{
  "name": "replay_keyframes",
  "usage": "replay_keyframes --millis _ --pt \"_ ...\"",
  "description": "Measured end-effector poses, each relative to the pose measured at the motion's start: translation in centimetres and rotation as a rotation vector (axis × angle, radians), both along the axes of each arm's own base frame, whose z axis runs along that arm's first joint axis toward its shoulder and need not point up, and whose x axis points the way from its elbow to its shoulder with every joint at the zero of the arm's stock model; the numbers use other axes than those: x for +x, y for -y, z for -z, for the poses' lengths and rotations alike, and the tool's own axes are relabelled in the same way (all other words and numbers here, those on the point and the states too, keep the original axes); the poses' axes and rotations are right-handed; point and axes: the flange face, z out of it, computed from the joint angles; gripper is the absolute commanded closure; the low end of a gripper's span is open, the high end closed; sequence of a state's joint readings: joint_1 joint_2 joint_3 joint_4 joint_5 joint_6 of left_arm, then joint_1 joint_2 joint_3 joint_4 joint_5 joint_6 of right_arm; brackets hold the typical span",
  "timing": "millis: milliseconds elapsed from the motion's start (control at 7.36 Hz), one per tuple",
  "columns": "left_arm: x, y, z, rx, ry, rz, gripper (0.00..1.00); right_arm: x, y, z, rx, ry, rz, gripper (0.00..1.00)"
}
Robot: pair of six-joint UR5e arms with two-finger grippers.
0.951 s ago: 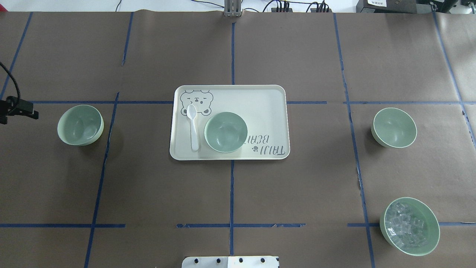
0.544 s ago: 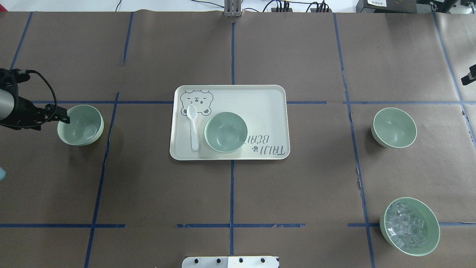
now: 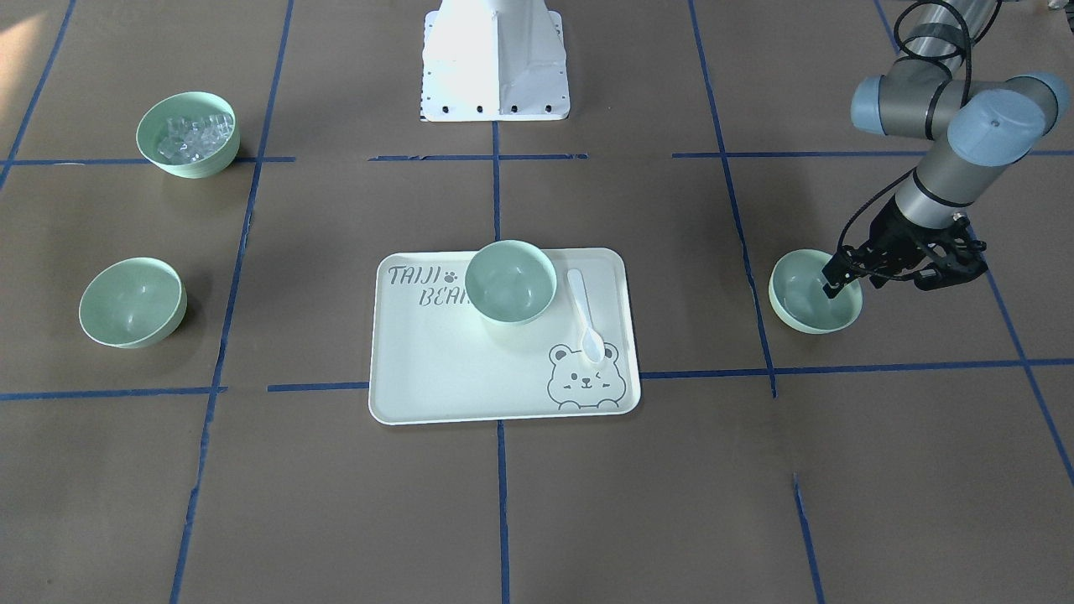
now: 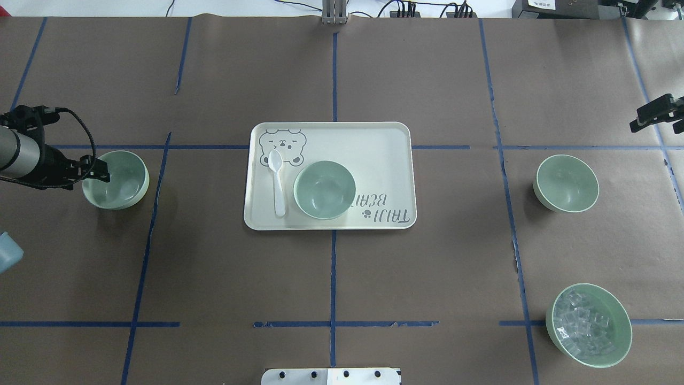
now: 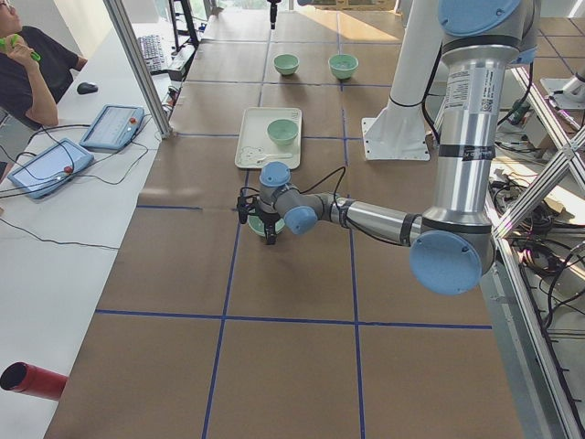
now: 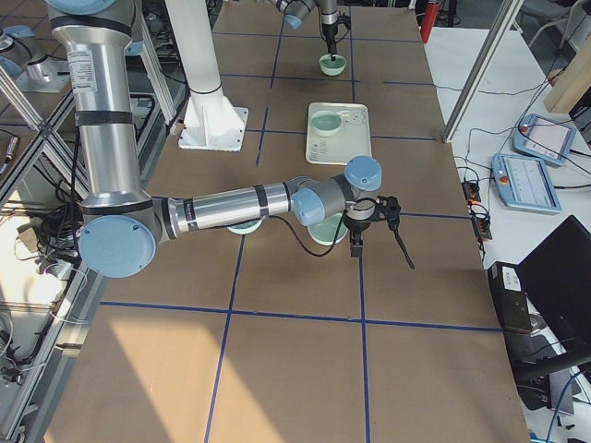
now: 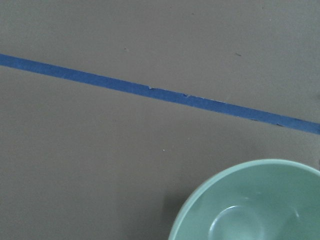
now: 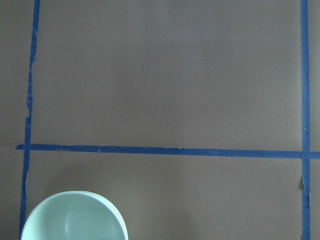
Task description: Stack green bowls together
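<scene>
Left pincer [image 3: 878,287] spread apart astride the rim of the first green bowl [image 3: 810,306] on the worktop [image 3: 671,486], right pincer [image 4: 658,114] at the view's edge, cannot tell whether apart, second green bowl [image 4: 324,190] on the tray [image 4: 385,144], third green bowl [image 4: 566,183] on the robot's right side.
</scene>
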State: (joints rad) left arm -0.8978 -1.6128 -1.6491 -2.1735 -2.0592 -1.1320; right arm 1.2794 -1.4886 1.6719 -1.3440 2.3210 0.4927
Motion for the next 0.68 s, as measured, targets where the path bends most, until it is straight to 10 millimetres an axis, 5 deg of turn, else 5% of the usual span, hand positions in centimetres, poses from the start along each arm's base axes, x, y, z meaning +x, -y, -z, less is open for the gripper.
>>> replay_keyframes --millis 136,544,680 --pt "0.2 -0.1 -0.1 -0.001 0.002 -0.004 0.4 -1.0 -0.1 -0.5 -0.007 -0.01 0.006 0.0" --pt "0.5 -0.4 -0.4 -0.005 0.005 -0.013 1.0 -2.4 -0.1 -0.9 -0.017 -0.014 0.024 0.0" --pt "0.5 -0.6 -0.5 -0.006 0.004 -0.014 1.0 -3.1 -0.1 -0.8 -0.017 -0.012 0.033 0.0"
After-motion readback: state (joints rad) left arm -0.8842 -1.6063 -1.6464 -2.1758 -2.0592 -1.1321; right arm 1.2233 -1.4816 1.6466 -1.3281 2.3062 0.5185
